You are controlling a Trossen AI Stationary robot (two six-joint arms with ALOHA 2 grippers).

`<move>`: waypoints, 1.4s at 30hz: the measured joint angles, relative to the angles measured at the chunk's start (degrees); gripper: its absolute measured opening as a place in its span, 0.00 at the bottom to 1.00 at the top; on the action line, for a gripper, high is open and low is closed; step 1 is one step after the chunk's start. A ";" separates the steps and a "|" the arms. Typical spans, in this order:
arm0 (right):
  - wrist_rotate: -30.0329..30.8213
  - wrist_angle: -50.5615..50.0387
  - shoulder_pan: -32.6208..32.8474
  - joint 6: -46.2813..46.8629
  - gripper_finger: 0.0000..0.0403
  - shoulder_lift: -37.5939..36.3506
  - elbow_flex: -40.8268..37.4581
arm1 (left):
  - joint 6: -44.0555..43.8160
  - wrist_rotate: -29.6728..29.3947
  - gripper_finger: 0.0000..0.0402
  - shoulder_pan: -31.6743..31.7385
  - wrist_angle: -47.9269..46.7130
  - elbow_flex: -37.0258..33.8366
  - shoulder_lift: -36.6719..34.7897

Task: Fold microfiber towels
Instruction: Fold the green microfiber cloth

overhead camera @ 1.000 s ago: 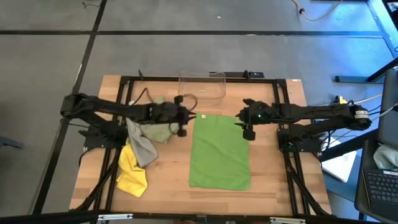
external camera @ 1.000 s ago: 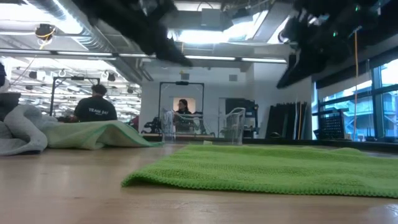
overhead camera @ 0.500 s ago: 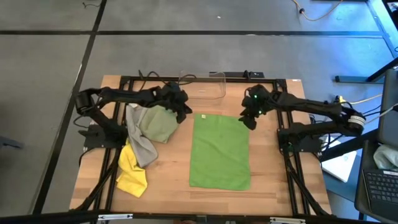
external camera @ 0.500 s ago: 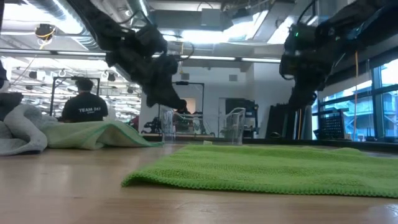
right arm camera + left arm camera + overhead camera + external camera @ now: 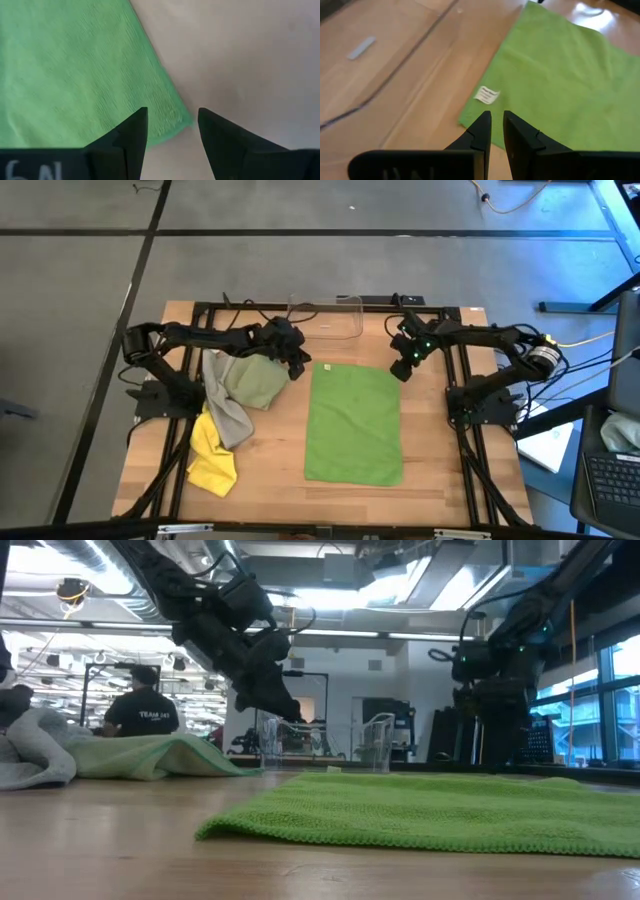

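the wooden table (image 5: 280, 470) carries all four cloths. the largest thing on it is the bright green towel (image 5: 354, 423), spread flat in the middle and reaching from near the far edge almost to the near one; from the outline in the high view it looks like it may already be folded once into a long rectangle, though i can't make out a doubled edge for certain. to its left lies a heap of the other three: the pale sage green towel (image 5: 250, 383) bunched at the far end, the grey towel (image 5: 226, 412) draped across it, and the yellow towel (image 5: 212, 457) crumpled nearest the front. none of those three looks folded, so most of the job is left.

behind the green towel, at the far edge, stands a clear plastic bin (image 5: 326, 316).

the left gripper (image 5: 296, 364) hovers just off the green towel's far left corner, its fingers nearly pressed together with only a thin slit between them, pinching nothing; the small white label (image 5: 486, 95) lies just ahead of them. the right gripper (image 5: 403, 367) hangs over the far right corner, fingers spread apart on either side of that corner, not closed on the cloth.
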 joint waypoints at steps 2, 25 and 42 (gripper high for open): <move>1.06 -0.72 0.02 0.27 0.44 0.93 0.01 | 0.72 -0.02 0.10 -0.44 0.18 0.00 0.00; -14.99 0.04 1.71 -0.60 0.41 2.61 -0.07 | 3.09 -1.40 0.10 -2.96 0.92 0.00 -0.02; -2.93 3.11 2.76 -1.77 0.21 2.51 -0.02 | 3.19 -2.15 0.10 -2.97 3.28 0.00 -0.07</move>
